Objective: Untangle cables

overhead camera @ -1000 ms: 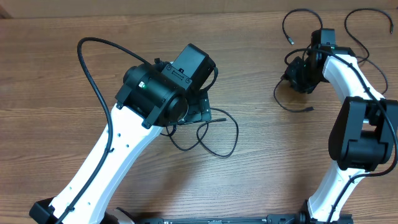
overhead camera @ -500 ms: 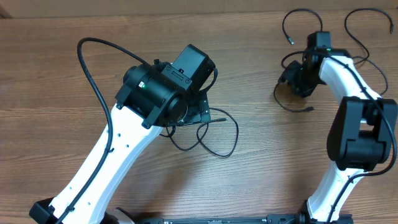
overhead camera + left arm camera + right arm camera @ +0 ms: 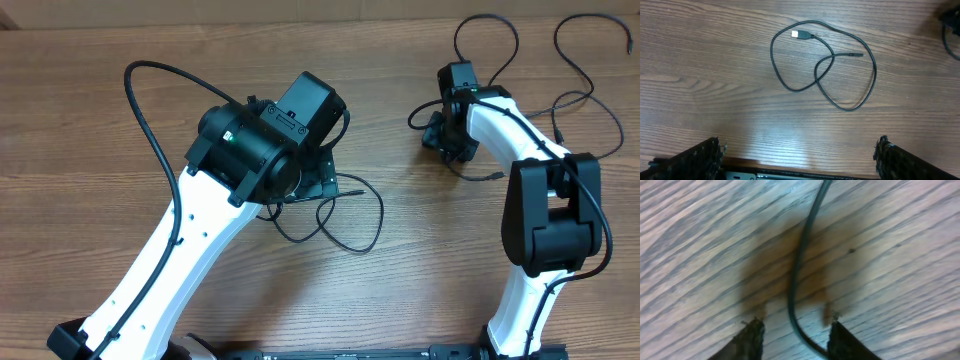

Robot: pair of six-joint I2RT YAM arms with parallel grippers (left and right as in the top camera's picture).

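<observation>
**Orientation.** One looped cable (image 3: 824, 61) lies flat on the table (image 3: 700, 75), ahead of the left gripper (image 3: 799, 147). In the left wrist view its long axis runs from upper left to lower right. Its USB plug (image 3: 800, 35) points left; its small plug (image 3: 857, 55) points right. The cable is crossed over itself twice.

A second strand (image 3: 793, 280) is seen in the right wrist view. It runs lengthwise between the fingers (image 3: 752, 337) of the right gripper (image 3: 795, 330), bowed to the left, with table showing on both sides of it.

**Grippers.** The left gripper is spread wide and nothing is held. The right gripper is set narrow and straddles the strand; no contact is seen.

**Change.** Against the earlier overhead frames, the right gripper has been shifted left, and the strand beside it drawn left with it. The left arm and looped cable are unchanged.

**Count.** Two arms and two grippers are present. Further cables (image 3: 487, 16) lie at the far right; their number cannot be told.
</observation>
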